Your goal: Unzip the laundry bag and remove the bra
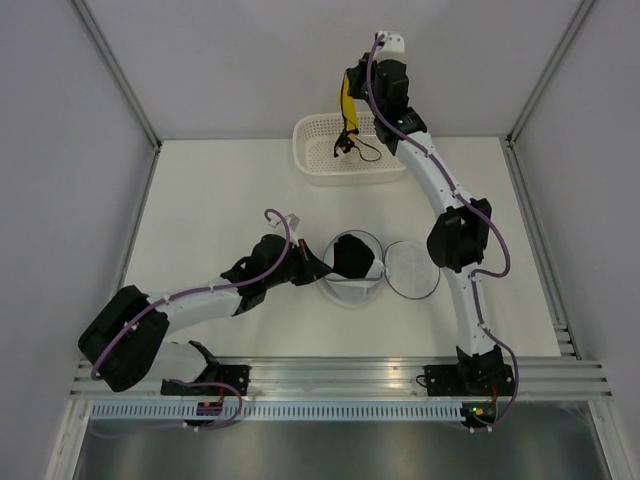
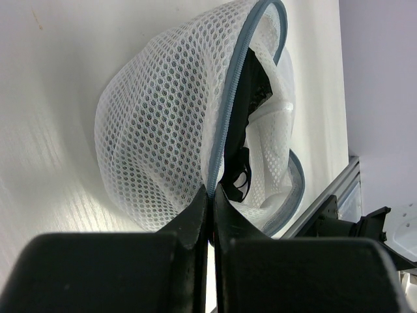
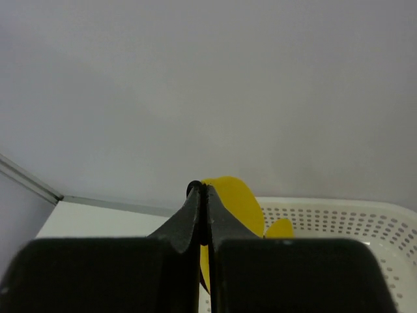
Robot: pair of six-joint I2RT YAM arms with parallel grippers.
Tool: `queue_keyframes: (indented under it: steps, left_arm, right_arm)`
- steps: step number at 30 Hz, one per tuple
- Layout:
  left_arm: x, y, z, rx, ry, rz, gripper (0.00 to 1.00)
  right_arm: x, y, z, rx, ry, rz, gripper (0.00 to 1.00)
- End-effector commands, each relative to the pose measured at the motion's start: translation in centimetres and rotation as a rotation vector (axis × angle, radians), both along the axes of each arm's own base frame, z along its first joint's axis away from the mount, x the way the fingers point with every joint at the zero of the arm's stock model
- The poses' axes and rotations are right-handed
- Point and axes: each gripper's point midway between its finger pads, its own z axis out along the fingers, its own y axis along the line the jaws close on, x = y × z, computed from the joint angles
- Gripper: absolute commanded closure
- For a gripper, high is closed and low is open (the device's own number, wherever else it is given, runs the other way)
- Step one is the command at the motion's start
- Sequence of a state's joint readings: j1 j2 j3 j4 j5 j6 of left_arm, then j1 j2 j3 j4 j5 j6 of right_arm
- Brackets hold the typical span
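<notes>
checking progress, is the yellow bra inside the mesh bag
No, the bra hangs from the shut right gripper over the white basket, far from the laundry bag.

Laboratory robot test cell. Evidence: white bench [image 1: 220, 200] enclosed by plain grey panels [image 1: 250, 60]; cabled left arm [image 1: 190, 300] and right arm [image 1: 440, 190] bolted to aluminium rail [image 1: 340, 375] along near edge.

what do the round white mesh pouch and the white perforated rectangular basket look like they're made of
Round white mesh pouch: soft net fabric, likely synthetic, matte. It shows honeycomb holes and sagging folds, with grey-blue zipper tape along the rim.
White perforated rectangular basket: probably rigid moulded plastic, smooth and faintly glossy, with even rows of holes and a firm rim.
</notes>
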State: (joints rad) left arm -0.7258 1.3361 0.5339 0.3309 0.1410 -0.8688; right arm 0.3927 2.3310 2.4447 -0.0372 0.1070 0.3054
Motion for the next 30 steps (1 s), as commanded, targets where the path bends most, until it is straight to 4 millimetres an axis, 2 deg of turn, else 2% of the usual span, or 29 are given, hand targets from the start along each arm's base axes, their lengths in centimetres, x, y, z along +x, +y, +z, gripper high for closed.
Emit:
queue_keyframes:
  steps: [1,3,4,6,11,12,13,14,15,16,17,19,20,21,22,23,24,25,26,27,28,29,30]
  left_arm:
    - [0.4,0.0,1.5,-0.023,-0.057,-0.009,0.98]
    - [0.4,0.2,1.3,-0.018,-0.053,-0.001,0.98]
    - [0.5,0.3,1.3,-0.019,-0.054,0.000,0.98]
    - [0.4,0.3,1.2,-0.018,-0.053,-0.001,0.98]
    - [0.5,0.3,1.0,-0.016,-0.047,0.003,0.98]
    - [0.5,0.3,1.1,-0.022,-0.051,0.002,0.98]
    - [0.4,0.3,0.9,-0.022,-0.046,0.002,0.98]
    - [0.4,0.3,0.8,-0.024,-0.044,0.004,0.98]
    - [0.4,0.3,0.8,-0.028,-0.043,0.005,0.98]
    - [0.4,0.2,0.8,-0.030,-0.043,0.004,0.98]
    - [0.3,0.2,0.5,-0.027,-0.036,0.002,0.98]
    - [0.4,0.1,0.7,-0.033,-0.038,0.000,0.98]
    - [0.4,0.0,0.7,-0.035,-0.038,-0.004,0.98]
    - [0.4,0.0,0.6,-0.034,-0.035,-0.004,0.98]
    - [0.4,-0.1,0.8,-0.042,-0.038,-0.008,0.98]
    - [0.4,-0.1,0.8,-0.042,-0.037,-0.006,0.98]
    - [0.4,-0.2,0.9,-0.045,-0.039,-0.008,0.98]
    - [0.4,-0.2,0.9,-0.046,-0.038,-0.007,0.98]
    - [0.5,-0.2,0.9,-0.046,-0.040,-0.006,0.98]
    - [0.5,-0.2,1.0,-0.046,-0.040,-0.006,0.98]
    - [0.6,-0.2,1.1,-0.046,-0.044,-0.002,0.98]
    - [0.6,-0.2,1.0,-0.042,-0.042,-0.003,0.98]
    - [0.7,-0.2,1.0,-0.042,-0.042,-0.002,0.98]
  right_arm:
    - [1.5,0.6,-3.0,0.038,0.043,0.046,1.00]
    - [2.1,0.8,-7.0,0.028,0.121,0.073,1.00]
    - [2.2,0.6,-8.3,0.019,0.151,0.071,0.99]
    - [1.8,1.7,-11.0,-0.001,0.208,0.136,0.99]
    - [1.6,1.1,-14.8,-0.056,0.312,0.113,0.99]
    - [1.8,0.1,-15.4,-0.081,0.324,0.057,0.93]
    - [1.7,-0.6,-16.4,-0.107,0.357,0.028,0.82]
    - [1.6,-1.0,-16.9,-0.128,0.372,0.011,0.65]
    - [1.5,-1.5,-17.1,-0.146,0.382,-0.011,0.31]
    - [1.2,-1.7,-17.2,-0.164,0.386,-0.012,0.15]
    - [0.9,-2.0,-18.3,-0.177,0.411,-0.011,0.02]
    - [0.3,-2.2,-16.0,-0.164,0.366,-0.008,0.02]
    - [-0.3,-2.6,-17.3,-0.175,0.390,-0.009,0.02]
    - [-1.0,-2.9,-14.2,-0.159,0.339,-0.009,0.02]
    - [-1.4,-3.3,-14.6,-0.164,0.331,-0.015,0.02]
    - [-2.3,-3.7,-11.6,-0.148,0.282,-0.022,0.02]
    - [-2.8,-4.2,-10.6,-0.149,0.264,-0.034,0.02]
    - [-3.6,-4.7,-11.3,-0.166,0.279,-0.049,0.02]
    - [-4.2,-5.2,-10.7,-0.166,0.273,-0.062,0.02]
    - [-5.6,-5.8,-7.9,-0.154,0.236,-0.072,0.02]
    - [-6.7,-6.5,-9.5,-0.174,0.275,-0.081,0.02]
    - [-7.7,-7.0,-9.4,-0.186,0.281,-0.107,0.02]
    - [-9.3,-7.7,-7.2,-0.178,0.254,-0.126,0.02]
